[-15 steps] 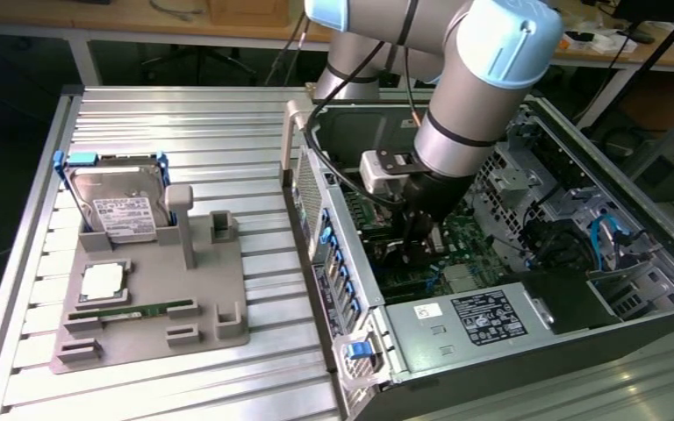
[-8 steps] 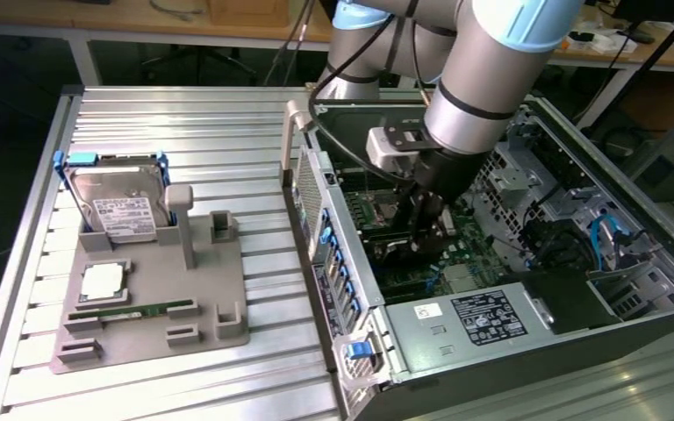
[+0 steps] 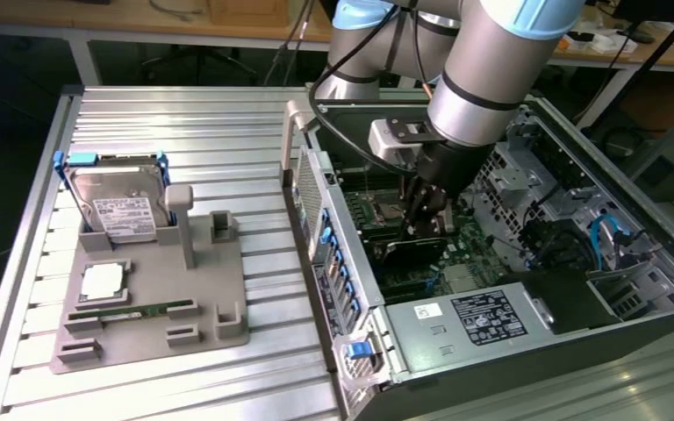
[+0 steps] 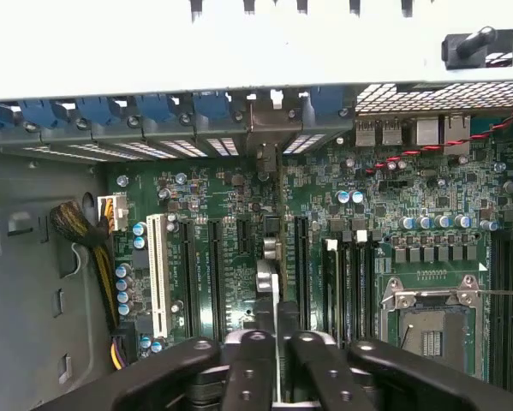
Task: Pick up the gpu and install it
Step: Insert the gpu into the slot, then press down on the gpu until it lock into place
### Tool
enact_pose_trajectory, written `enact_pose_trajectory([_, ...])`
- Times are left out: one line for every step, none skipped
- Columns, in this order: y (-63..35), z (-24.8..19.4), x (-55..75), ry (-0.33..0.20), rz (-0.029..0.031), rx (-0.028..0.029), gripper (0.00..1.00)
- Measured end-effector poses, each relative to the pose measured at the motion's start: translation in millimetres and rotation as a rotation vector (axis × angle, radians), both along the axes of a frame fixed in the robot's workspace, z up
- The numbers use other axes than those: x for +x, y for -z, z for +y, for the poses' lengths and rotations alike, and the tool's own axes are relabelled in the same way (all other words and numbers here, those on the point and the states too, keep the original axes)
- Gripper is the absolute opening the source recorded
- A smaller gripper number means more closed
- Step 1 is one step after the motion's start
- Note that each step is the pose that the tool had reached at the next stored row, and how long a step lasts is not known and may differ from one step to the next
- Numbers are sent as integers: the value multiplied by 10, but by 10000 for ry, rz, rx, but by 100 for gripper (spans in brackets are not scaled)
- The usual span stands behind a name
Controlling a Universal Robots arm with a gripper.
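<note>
Slatted aluminium table [image 3: 197, 123] fills the exterior view, with wooden benches far behind it. On the exterior view's left sits a grey fixture [image 3: 214, 289] holding a hard drive [image 3: 120, 210] on edge and a RAM stick [image 3: 138, 310] lying flat. On the exterior view's right lies an open computer case [image 3: 309, 167]. The arm reaches down into it, and the gripper [image 3: 423, 219] hangs just over the motherboard [image 3: 474, 241]. The gpu [image 3: 413, 254] shows as a dark block right under the gripper, low in the case and close to the board.

From the wrist view, the gripper [image 4: 277, 372] is clamped narrow on the gpu [image 4: 274, 300], which is seen edge-on as a thin pale line running between the black fingers [image 4: 247, 364]. It lies parallel to the long black expansion slots [image 4: 214, 274]. A white slot [image 4: 160, 274] stands further off to one side and the CPU socket [image 4: 432, 321] to the other. Whether the card's edge has entered a slot cannot be told.

To do this step well, I judge the card should stay square to the slot and go straight down, with its bracket end lined up with the opening under the blue clips [image 4: 153, 110]. Any tilt risks jamming the connector.
</note>
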State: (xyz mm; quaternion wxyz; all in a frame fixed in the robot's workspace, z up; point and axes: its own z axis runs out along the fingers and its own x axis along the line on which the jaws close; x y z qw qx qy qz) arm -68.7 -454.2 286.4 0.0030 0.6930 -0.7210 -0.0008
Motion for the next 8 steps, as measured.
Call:
enact_pose_trajectory([0, 0, 0, 0, 0, 0, 11])
enact_pose_trajectory([0, 0, 0, 0, 0, 0, 11])
enact_pose_trajectory([0, 0, 0, 0, 0, 0, 11])
enact_pose_trajectory([0, 0, 0, 0, 0, 0, 11])
enact_pose_trajectory([0, 0, 0, 0, 1, 0, 11])
enact_pose_trajectory([0, 0, 0, 1, 0, 1, 11])
enact_pose_trajectory([0, 0, 0, 0, 0, 0, 11])
enact_pose_trajectory([0, 0, 0, 0, 1, 0, 11])
